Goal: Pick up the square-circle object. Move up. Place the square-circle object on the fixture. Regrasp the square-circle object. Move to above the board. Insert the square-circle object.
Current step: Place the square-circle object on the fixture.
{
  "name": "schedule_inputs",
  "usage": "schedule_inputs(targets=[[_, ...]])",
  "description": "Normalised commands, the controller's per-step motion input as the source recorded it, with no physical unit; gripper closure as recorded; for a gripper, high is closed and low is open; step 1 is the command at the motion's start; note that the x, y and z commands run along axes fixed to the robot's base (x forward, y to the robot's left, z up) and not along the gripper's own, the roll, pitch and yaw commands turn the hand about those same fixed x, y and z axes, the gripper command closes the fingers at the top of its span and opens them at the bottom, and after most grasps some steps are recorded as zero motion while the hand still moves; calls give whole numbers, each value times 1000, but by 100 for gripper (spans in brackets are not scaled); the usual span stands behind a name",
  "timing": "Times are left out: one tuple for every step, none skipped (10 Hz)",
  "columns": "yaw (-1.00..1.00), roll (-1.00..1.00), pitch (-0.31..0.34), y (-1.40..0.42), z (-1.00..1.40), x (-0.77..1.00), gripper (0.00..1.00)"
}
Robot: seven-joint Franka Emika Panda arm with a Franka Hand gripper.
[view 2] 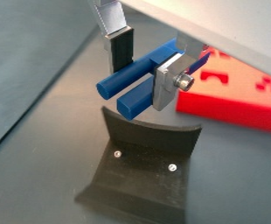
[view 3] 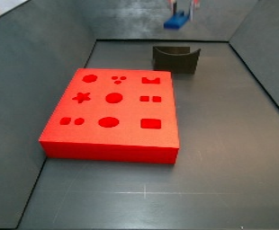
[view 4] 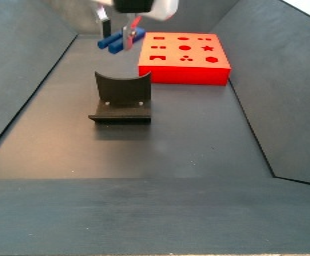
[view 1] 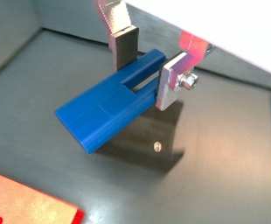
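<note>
The blue square-circle object (view 1: 108, 109) sits between the two fingers of my gripper (view 1: 148, 83), its two prongs (view 2: 132, 83) pointing out past the silver plates. The gripper (view 2: 144, 85) is shut on it. In both side views the piece (view 3: 178, 20) (view 4: 114, 40) hangs in the air, off the floor. The dark fixture (view 1: 144, 144) (view 2: 144, 157) with its curved recess stands just below the piece. In a side view it stands apart from the red board (view 3: 112, 112), whose top has star, circle and square cutouts.
Grey sloping walls (view 3: 262, 81) close in the floor on all sides. The board (view 4: 185, 55) lies to one side of the fixture (view 4: 120, 100), and its corner shows in both wrist views (view 1: 27, 201) (view 2: 237, 92).
</note>
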Motion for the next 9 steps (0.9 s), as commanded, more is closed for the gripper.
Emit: schedule_inputs(targets=[[1000, -852, 218, 665, 442, -76, 100], [1000, -901, 258, 471, 249, -32, 100], [1000, -993, 349, 215, 64, 34, 100], [927, -1000, 425, 93, 46, 58, 100], [841, -1000, 537, 72, 36, 64, 100], [609, -855, 569, 62, 19, 74, 100], [285, -619, 558, 53, -4, 91, 100], [95, -447, 525, 52, -11, 101, 100], [-24, -307, 464, 43, -2, 102, 100]])
